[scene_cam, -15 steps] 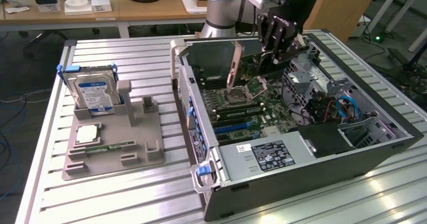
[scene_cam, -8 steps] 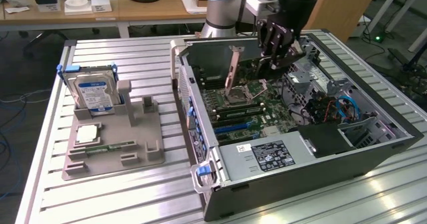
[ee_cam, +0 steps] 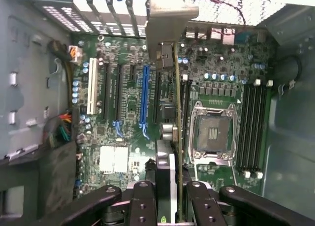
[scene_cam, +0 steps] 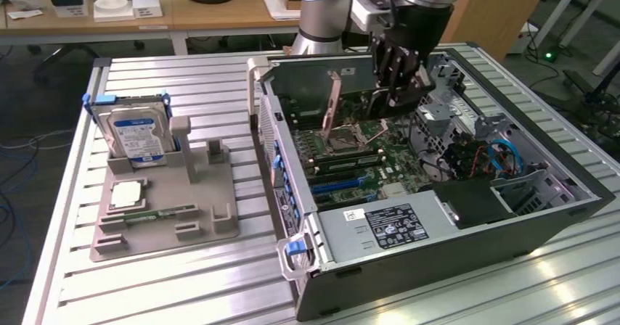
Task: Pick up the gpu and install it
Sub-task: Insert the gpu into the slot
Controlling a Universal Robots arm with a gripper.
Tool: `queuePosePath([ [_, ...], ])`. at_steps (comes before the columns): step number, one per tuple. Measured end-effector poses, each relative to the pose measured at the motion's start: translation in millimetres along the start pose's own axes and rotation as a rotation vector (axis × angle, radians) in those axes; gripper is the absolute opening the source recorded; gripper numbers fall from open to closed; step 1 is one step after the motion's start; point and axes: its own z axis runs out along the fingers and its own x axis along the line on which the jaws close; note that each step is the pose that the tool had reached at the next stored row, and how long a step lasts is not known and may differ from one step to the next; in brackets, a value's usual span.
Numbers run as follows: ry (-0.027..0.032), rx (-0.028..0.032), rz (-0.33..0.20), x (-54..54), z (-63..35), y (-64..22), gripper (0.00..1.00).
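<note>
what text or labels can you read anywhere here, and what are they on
No text is clear enough to quote.
Blue-white label on the hard drive: print too small to read.
White label on the power supply: print and marks too small to read.
Markings on the motherboard: blurred, unreadable.
gpu held in the gripper: no legible print.

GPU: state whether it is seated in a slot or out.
Out, it seems: the gpu hangs on edge in the shut gripper above the motherboard, and the long blue slot beside it lies bare.
</note>
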Motion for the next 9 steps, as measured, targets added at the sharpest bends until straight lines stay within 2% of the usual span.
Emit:
queuePosePath([
  [4,0.0019,0.0009,0.067,-0.2,7.1,0.2,0.28],
  [6,0.0022,0.0009,0.067,-0.3,10.7,3.8,0.28],
  [7,0.0037,0.0009,0.063,-0.3,11.6,5.6,0.28],
  [9,0.0108,0.0006,0.058,-0.4,12.2,7.5,0.28],
])
